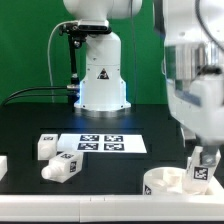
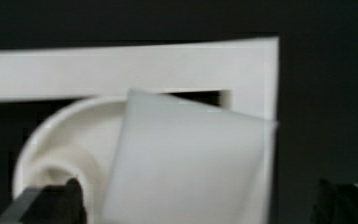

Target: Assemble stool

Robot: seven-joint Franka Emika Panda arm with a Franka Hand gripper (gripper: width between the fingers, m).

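Two fingers (image 2: 43,205) of my gripper (image 1: 203,152) stand wide apart, one on each side of the leg (image 2: 190,160), and I see a gap on both sides, so nothing is held. The leg stands up between them in the round seat (image 1: 155,183), I think so its end can sit in a socket. Two loose legs (image 1: 62,167) lie far away from the fingers, ready for later

White leg (image 2: 190,160) against round seat (image 2: 66,130), white rail (image 2: 123,65) beyond, end effector fingertips (image 2: 39,206) wide apart beside it.
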